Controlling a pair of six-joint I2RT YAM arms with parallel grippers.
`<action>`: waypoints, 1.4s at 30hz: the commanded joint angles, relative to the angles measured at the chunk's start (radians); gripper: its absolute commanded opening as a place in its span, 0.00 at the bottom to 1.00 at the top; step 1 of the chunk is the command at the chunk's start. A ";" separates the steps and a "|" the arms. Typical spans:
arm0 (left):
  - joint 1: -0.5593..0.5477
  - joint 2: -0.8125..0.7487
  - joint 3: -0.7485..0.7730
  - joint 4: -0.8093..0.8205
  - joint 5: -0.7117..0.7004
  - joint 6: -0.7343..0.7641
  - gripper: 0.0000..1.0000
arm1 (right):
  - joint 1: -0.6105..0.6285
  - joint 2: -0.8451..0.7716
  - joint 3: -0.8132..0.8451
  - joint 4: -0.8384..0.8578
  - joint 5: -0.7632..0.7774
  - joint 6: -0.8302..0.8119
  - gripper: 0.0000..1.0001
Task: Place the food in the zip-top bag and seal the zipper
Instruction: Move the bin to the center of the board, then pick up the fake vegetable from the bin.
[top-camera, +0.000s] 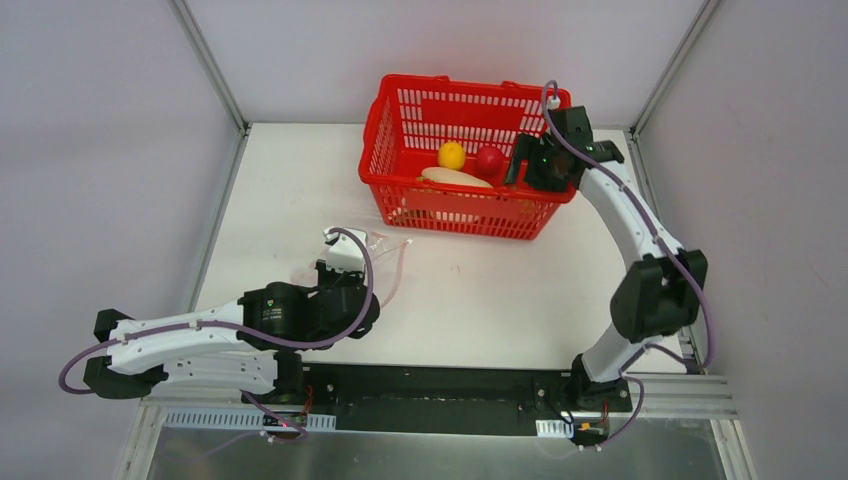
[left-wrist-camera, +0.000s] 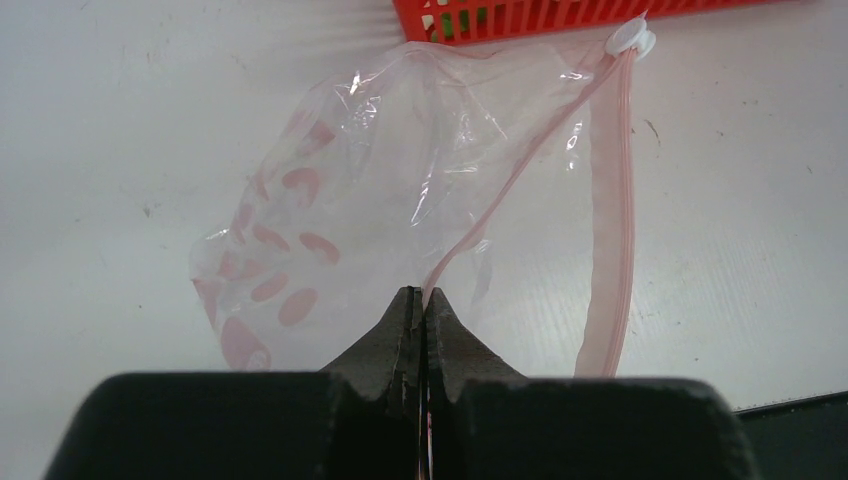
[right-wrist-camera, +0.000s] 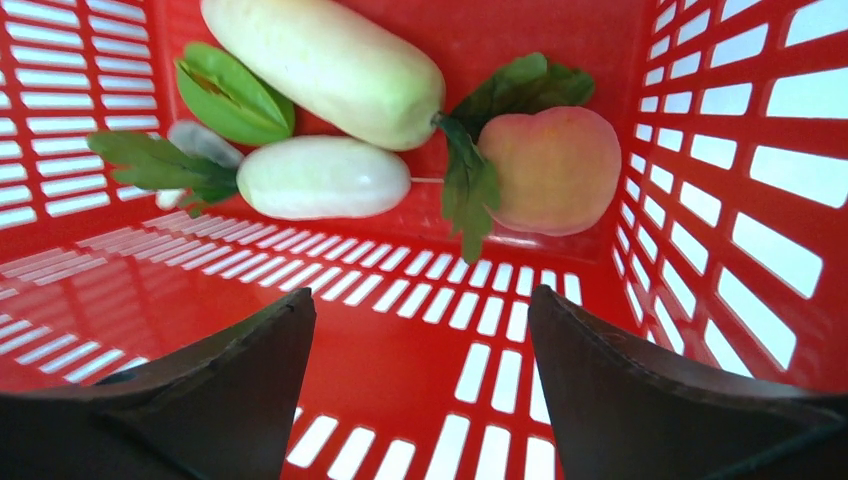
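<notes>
The clear zip-top bag lies on the white table, its mouth held apart. My left gripper is shut on one side of the pinkish zipper, whose white slider sits at the far end. In the top view the left gripper holds the bag just in front of the basket. My right gripper is open inside the basket, with nothing between its fingers. Ahead of it lie two white radishes, a peach-orange ball and green leafy pieces. A yellow ball and a red ball show from above.
The red mesh basket stands at the back middle of the table, and its walls close in on the right gripper. Grey walls and metal posts bound the table at the back and sides.
</notes>
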 joint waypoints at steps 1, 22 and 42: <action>0.011 -0.007 0.030 -0.027 -0.007 -0.010 0.00 | -0.014 -0.242 -0.192 -0.077 0.126 0.000 0.82; 0.014 -0.005 0.036 0.009 0.053 0.062 0.00 | -0.001 -0.061 -0.097 0.048 -0.157 -0.330 0.87; 0.055 0.033 0.003 0.107 0.159 0.099 0.00 | 0.047 0.424 0.234 -0.137 -0.184 -0.465 0.98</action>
